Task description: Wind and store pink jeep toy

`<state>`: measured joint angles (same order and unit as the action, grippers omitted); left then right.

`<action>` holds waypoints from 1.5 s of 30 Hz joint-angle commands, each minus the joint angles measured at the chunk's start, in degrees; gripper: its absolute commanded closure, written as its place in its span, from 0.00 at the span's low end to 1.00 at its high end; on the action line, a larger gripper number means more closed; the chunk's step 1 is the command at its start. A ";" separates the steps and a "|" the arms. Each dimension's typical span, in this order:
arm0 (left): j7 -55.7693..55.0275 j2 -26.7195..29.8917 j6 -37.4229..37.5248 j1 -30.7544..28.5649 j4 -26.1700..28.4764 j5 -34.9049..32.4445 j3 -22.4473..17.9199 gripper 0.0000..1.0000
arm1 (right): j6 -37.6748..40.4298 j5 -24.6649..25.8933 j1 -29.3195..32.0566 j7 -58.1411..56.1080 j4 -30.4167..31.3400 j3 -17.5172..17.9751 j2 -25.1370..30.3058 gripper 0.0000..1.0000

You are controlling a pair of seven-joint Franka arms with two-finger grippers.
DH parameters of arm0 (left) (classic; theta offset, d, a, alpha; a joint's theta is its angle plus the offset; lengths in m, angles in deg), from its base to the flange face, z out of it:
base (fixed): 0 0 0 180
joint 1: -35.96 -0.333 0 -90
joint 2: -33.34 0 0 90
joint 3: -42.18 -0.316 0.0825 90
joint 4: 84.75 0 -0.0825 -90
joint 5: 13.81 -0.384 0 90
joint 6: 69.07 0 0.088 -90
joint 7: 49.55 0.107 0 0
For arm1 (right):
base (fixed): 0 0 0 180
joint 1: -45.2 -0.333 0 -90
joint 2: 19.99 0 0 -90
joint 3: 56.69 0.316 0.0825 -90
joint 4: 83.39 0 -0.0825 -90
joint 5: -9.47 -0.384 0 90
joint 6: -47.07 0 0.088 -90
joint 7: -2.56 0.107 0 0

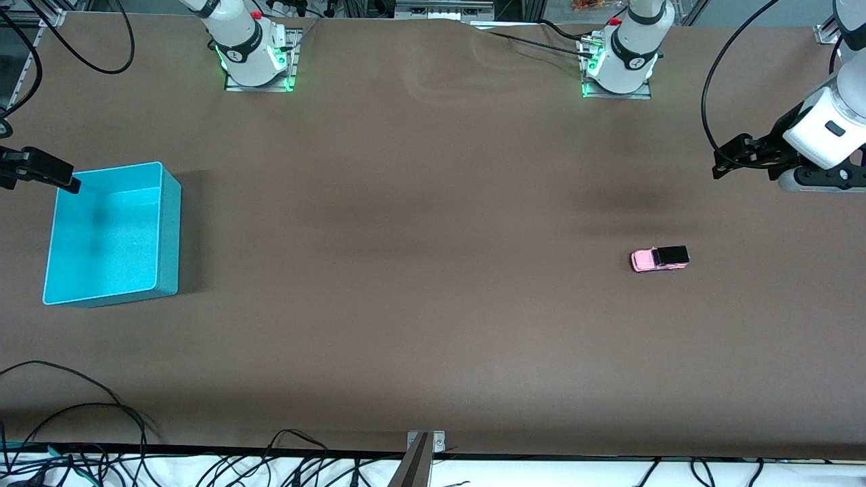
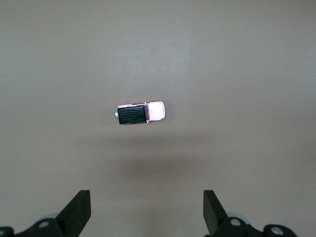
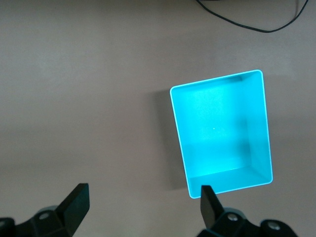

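One pink jeep toy (image 1: 659, 259) sat on its wheels on the tabletop (image 1: 406, 270) toward the left arm's end, likely awaiting pickup. The left gripper (image 2: 147, 213) hung spread and empty over bare tabletop near it. One turquoise bin (image 1: 170, 223) waited empty, the right gripper (image 3: 143, 210) released near its edge

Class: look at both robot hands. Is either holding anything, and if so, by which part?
Nothing is held. The left hand and the right hand are open; the pink jeep toy sits on the table.
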<state>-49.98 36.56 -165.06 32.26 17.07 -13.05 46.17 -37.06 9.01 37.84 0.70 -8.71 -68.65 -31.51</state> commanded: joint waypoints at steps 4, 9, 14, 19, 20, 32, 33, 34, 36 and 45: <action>-0.01 0.03 -0.33 -0.44 -0.05 -0.85 0.49 0.00 | 0.90 0.73 0.15 -0.52 -0.93 0.09 0.80 0.00; -0.01 0.03 -0.42 -0.44 0.21 -0.85 0.41 0.00 | 0.99 0.73 0.15 -0.60 -0.93 0.18 0.88 0.00; -0.01 0.11 -1.65 -0.53 1.35 -0.85 0.49 0.00 | 0.99 0.55 0.15 -0.52 -0.93 0.09 1.06 0.00; -0.01 0.03 -2.62 -0.61 2.32 -1.03 0.41 0.00 | 0.99 0.64 0.15 -0.52 -0.93 0.18 1.23 0.00; -0.01 -0.06 -2.79 -0.70 2.76 -1.03 0.41 0.00 | 0.99 0.64 0.15 -0.52 -0.93 0.09 1.50 0.00; -0.01 0.11 -7.10 -1.49 6.54 -1.03 0.41 0.00 | 1.34 0.55 0.24 -0.43 -0.58 0.09 2.29 0.00; -0.01 0.11 -7.19 -1.49 6.63 -1.03 0.41 0.00 | 1.95 0.55 0.24 -0.25 -0.58 0.09 2.38 0.00; -0.01 0.11 -7.19 -1.58 6.72 -1.03 0.41 0.00 | 2.48 0.55 0.24 -0.34 -0.50 0.09 2.38 0.00; -0.01 0.11 -7.19 -1.58 6.72 -1.03 0.41 0.00 | 2.40 0.46 0.33 -0.34 -0.41 0.00 2.20 0.00; -0.01 0.11 -7.19 -1.67 6.72 -1.03 0.41 0.00 | 2.31 -0.42 0.24 -0.43 -0.49 0.00 2.29 0.00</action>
<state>-49.98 36.15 -171.56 31.11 23.37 -13.04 46.18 -35.66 8.99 37.97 0.70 -8.85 -68.90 -29.74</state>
